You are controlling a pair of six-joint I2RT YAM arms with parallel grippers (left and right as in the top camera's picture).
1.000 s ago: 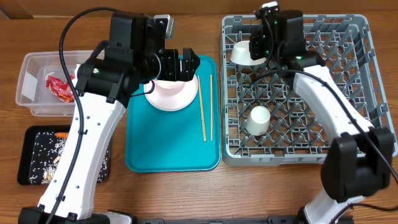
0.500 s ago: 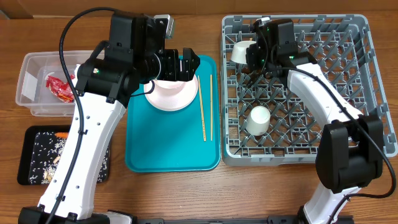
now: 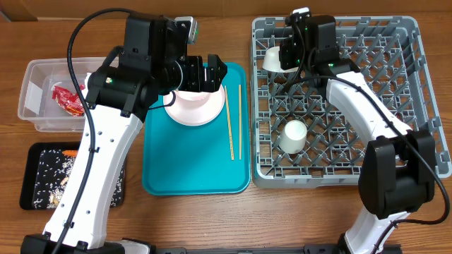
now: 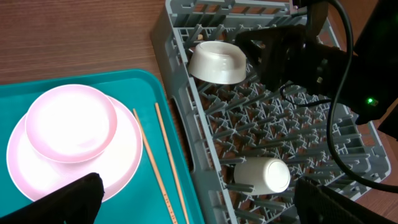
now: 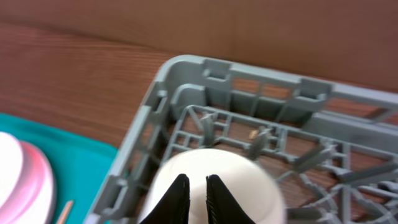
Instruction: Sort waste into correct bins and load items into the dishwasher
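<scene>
light: bright, even, from above
shadows: soft, under the arms on the teal tray [image 3: 191, 162]
glare: mild sheen on pink plate [image 4: 124, 155]
overhead: sharp
left wrist: sharp
right wrist: blurry, bowl [image 5: 249, 180] and rack [image 5: 186, 81] smeared

Teal serving tray [image 3: 191, 166]: rectangular, raised rim, rounded corners. Lies flat on table, about in middle, long side running front to back. Wooden table [image 3: 212, 226]: brown, grain visible. Right wrist view: plain brown surface [image 5: 249, 25] behind table, blurred; tray corner at lower left.
</scene>
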